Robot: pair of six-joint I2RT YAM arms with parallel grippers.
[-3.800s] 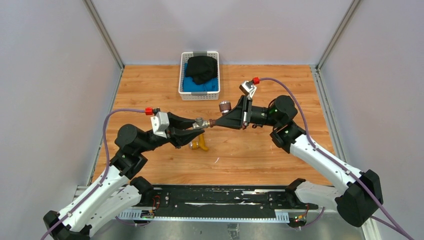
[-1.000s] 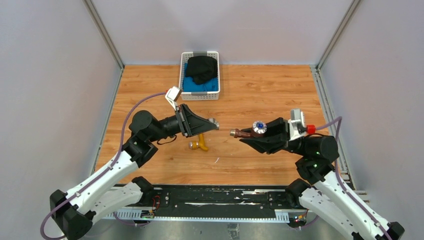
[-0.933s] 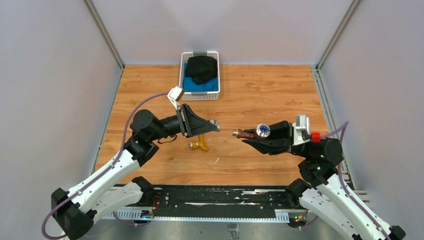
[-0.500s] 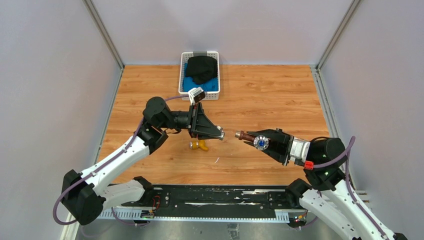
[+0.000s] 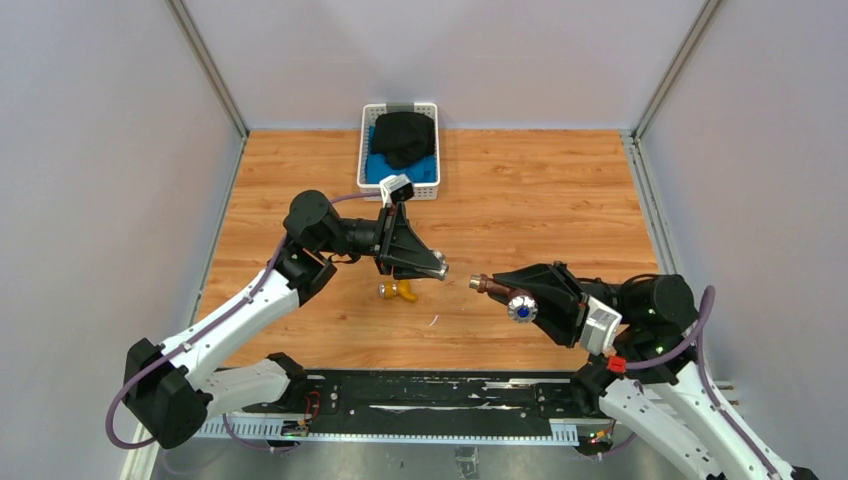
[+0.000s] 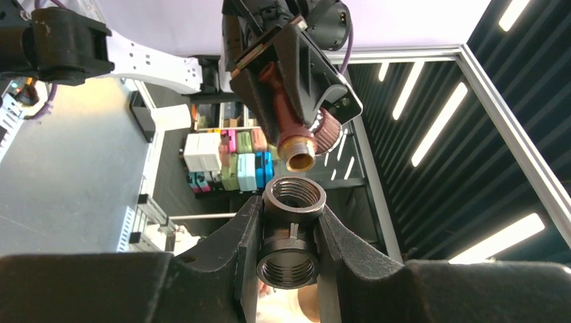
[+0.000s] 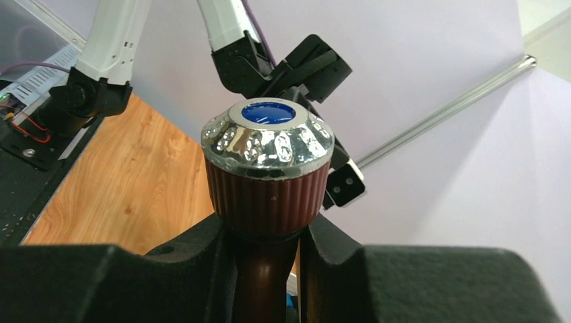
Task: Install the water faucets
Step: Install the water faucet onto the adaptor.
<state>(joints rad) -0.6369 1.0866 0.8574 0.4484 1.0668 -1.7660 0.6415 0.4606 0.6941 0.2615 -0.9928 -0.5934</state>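
My left tool [image 5: 436, 267] is closed on a stubby grey metal threaded fitting [image 6: 291, 237], held up above the middle of the surface [image 5: 540, 180]. My right tool [image 7: 266, 250] is clamped on the dark reddish-brown metal faucet with the silvery, blue-marked round knob [image 5: 497, 289], also in the air, its open end pointing at the fitting's mouth and just apart from it. The brass-yellow metal faucet [image 5: 398, 291] lies on the surface below my left tool, nearer the near edge than the far edge.

What worries me is the threads. From my left wrist the faucet's end looks a little off to one side of the mouth and tilted, so if I push and turn like this it may cross-thread or jam. Either part could also twist in my grasp once torque builds, since both are round and smooth. My left tool hangs high, so only a deep dip could knock the brass faucet.

I count two faucets, one fitting, two tools, one white slotted basket [image 5: 399, 194] at the far edge, and in it one black cloth [image 5: 404, 137] and one blue cloth [image 5: 400, 170]
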